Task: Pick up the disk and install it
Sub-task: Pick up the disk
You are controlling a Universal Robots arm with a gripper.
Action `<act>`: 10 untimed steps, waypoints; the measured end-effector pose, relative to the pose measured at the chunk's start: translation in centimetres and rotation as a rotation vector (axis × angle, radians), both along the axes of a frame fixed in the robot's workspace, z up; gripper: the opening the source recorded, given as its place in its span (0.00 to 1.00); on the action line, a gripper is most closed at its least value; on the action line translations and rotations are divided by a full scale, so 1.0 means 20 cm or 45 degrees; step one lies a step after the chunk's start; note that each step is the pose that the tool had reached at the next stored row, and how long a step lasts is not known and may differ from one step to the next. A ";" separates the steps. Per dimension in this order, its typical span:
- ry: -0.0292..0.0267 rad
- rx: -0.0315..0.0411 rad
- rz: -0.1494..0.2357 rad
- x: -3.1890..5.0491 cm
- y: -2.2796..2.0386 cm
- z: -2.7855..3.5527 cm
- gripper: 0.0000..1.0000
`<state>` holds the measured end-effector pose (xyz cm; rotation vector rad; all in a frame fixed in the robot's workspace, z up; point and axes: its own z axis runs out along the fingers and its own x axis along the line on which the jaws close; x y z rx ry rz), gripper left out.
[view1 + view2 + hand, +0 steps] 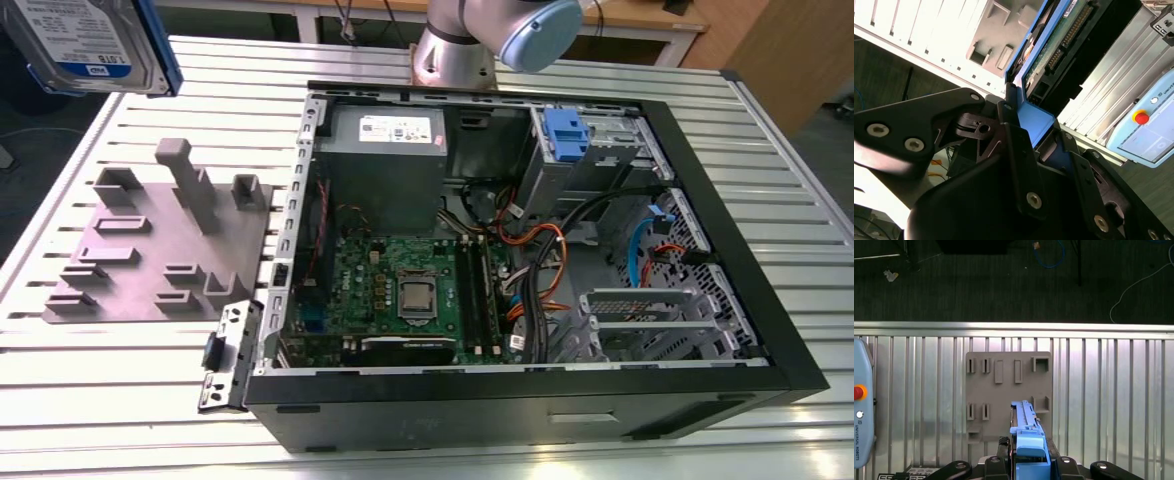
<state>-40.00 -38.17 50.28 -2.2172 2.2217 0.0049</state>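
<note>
The pick-up looks done. The disk [83, 42] hangs clear of the counter [120, 400] at about ten o'clock in the exterior view, well apart from the open computer case [534, 395]. In the second wrist view the jaws are clamped on the blue rail [1040, 122] at the disk's end. In the first wrist view the disk shows edge-on above the grey pegged plate [1004, 390], apparently not touching it. That plate lies at nine o'clock from the case. By my judgement the installing is all left to do. The drive cage [607, 150] at one o'clock inside the case carries a blue clip [566, 135], but whether a slot stands free I cannot tell.
</note>
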 end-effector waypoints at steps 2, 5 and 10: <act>0.0000 0.0000 0.000 0.000 0.000 0.000 0.36; -0.0001 0.0001 0.000 0.003 0.000 0.000 0.36; 0.0001 -0.0001 0.000 0.028 -0.003 0.000 0.36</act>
